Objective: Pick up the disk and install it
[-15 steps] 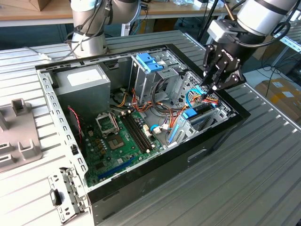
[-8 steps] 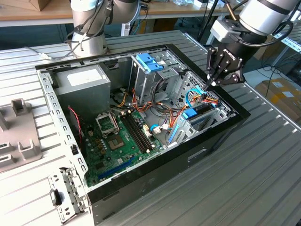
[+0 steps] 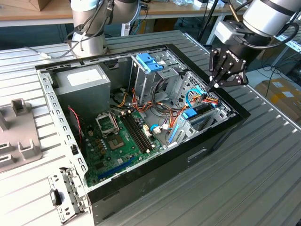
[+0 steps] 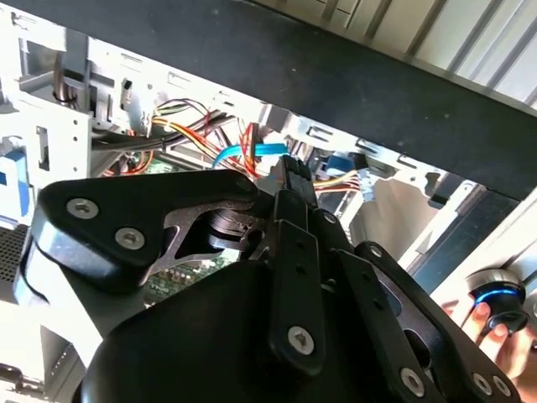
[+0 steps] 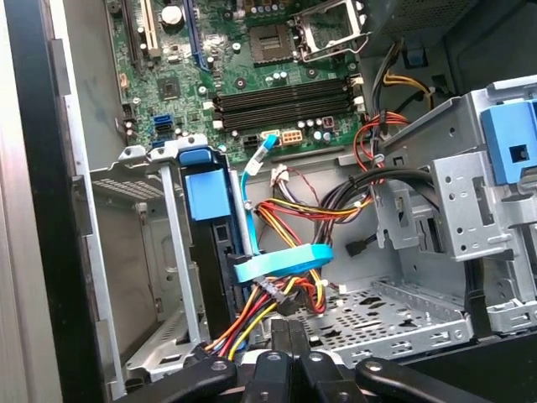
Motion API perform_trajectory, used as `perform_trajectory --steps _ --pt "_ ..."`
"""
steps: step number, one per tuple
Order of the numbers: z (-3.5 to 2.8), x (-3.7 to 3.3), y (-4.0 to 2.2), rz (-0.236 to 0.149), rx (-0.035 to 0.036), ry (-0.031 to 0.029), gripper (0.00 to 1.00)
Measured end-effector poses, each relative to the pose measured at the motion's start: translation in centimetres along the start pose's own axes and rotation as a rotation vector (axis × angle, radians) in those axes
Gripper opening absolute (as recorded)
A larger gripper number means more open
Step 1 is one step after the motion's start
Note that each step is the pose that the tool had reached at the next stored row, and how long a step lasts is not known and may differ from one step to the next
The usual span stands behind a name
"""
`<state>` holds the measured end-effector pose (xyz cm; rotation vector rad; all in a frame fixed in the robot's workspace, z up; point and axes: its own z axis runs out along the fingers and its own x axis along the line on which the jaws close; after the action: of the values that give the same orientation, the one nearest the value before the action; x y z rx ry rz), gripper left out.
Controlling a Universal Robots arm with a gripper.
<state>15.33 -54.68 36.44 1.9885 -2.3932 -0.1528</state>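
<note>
Gripper (image 3: 210, 86) at the top rim of the computer case (image 3: 225, 136), fingers (image 5: 289, 340) pinched together on nothing.
Disk (image 5: 215, 260) standing on edge in the bay beside the wires (image 5: 277, 210), blue tab (image 5: 206, 193) up; probably hard, a bit heavy, easy to break, best held by its sides.

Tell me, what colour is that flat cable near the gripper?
Light blue flat cable, clearest in the first wrist view.
</note>
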Motion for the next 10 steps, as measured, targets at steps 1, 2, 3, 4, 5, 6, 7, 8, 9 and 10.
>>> perform_trajectory --steps 1,2,3,4,5,6,7,8,9,10 --pt "-0.03 0.19 -0.03 0.000 0.0000 0.0000 0.11" --pt "-0.04 0.45 -0.08 0.000 0.0000 -0.0002 0.11" --pt "-0.07 0.65 -0.11 0.000 0.0000 0.0000 0.11" --pt "-0.09 0.91 -0.16 0.000 0.0000 -0.0002 0.11" --pt "-0.10 1.15 -0.21 0.000 -0.0001 -0.0004 0.11" --pt "-0.11 1.35 -0.25 0.000 -0.0001 -0.0006 0.11" --pt "-0.14 1.74 -0.32 0.000 -0.0001 -0.0008 0.11" --pt "-0.15 2.05 -0.37 0.000 -0.0002 -0.0012 0.11" --pt "-0.17 2.23 -0.41 0.000 -0.0002 -0.0011 0.11" --pt "-0.18 2.47 -0.45 0.000 -0.0003 -0.0014 0.11"
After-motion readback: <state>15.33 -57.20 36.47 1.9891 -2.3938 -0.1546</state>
